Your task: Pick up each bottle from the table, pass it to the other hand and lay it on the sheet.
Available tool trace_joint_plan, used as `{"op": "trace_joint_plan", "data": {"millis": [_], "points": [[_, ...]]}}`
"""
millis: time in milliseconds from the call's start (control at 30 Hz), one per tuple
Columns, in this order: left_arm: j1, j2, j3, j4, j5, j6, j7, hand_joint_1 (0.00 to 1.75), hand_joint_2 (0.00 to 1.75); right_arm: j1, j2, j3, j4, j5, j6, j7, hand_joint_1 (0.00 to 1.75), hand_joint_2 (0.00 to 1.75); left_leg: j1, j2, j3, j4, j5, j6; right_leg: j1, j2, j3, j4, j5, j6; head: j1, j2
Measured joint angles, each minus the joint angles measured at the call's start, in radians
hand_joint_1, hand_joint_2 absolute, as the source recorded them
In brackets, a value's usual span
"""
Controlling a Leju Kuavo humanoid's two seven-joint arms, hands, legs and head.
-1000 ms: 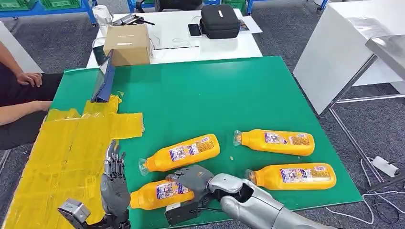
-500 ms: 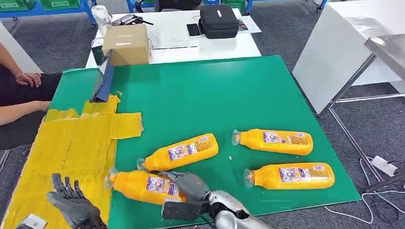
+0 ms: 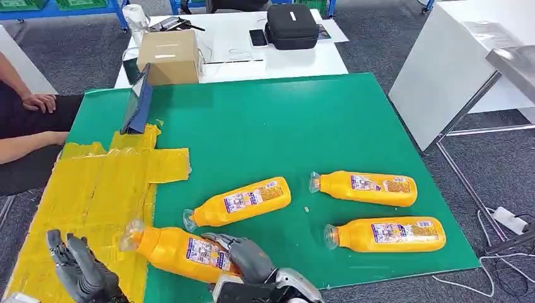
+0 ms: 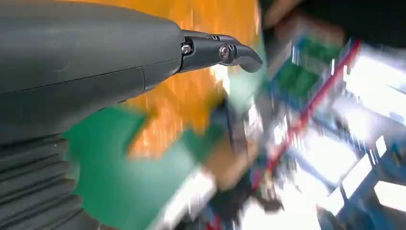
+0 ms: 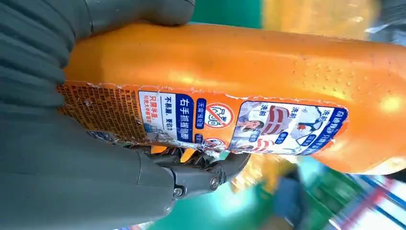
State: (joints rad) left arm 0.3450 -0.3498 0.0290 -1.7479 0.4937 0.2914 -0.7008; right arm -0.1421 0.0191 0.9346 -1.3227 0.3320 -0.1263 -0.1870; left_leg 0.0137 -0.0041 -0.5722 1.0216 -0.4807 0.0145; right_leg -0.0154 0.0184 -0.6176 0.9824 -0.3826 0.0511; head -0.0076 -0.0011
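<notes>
Head view shows you the held bottle (image 3: 180, 250) at the near edge of the green table (image 3: 284, 126), its cap end over the yellow sheet (image 3: 94, 189). Your right hand (image 3: 243, 252) grips its lower body, fingers wrapped around the label; the right wrist view confirms the clasp. Your left hand (image 3: 79, 271) sits over the sheet's near left corner, fingers spread and holding nothing. You can count four bottles: the held one and three lying bottles (image 3: 240, 202) (image 3: 364, 188) (image 3: 385, 234) on the green to its right.
</notes>
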Motion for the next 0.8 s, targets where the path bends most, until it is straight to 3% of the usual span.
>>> {"op": "trace_joint_plan", "data": {"millis": [100,233,300,800], "points": [[0.001,-0.002,-0.001,0.050,0.005,-0.214,0.000,0.00,1.75,0.035,0.008,-0.019,-0.062,0.053,-0.037,-0.026,1.75,1.75,0.000,0.000,-0.001,0.000,0.000,0.000,0.000,0.000,-0.001,0.000,0.000,0.000,0.000,0.000],[0.001,-0.006,-0.008,0.129,-0.036,-0.630,0.005,0.00,1.75,0.092,0.003,-0.071,-0.179,0.154,-0.099,-0.056,1.75,1.75,0.000,0.000,-0.002,0.000,0.000,0.000,0.000,0.000,-0.003,0.000,0.000,0.000,0.000,0.000],[0.002,-0.008,-0.019,0.153,-0.063,-0.741,0.004,0.00,1.75,0.111,-0.003,-0.102,-0.227,0.158,-0.100,-0.066,1.75,1.75,0.000,0.000,-0.002,0.000,0.000,0.000,-0.001,0.000,-0.003,0.000,0.000,0.000,0.000,0.000],[0.003,-0.008,-0.052,0.185,-0.088,-0.827,0.002,0.00,1.75,0.172,-0.010,-0.227,-0.358,0.157,-0.076,-0.067,1.75,1.75,-0.001,0.000,-0.003,0.000,0.000,0.000,-0.001,0.000,-0.003,0.000,0.000,0.000,0.000,0.000]]}}
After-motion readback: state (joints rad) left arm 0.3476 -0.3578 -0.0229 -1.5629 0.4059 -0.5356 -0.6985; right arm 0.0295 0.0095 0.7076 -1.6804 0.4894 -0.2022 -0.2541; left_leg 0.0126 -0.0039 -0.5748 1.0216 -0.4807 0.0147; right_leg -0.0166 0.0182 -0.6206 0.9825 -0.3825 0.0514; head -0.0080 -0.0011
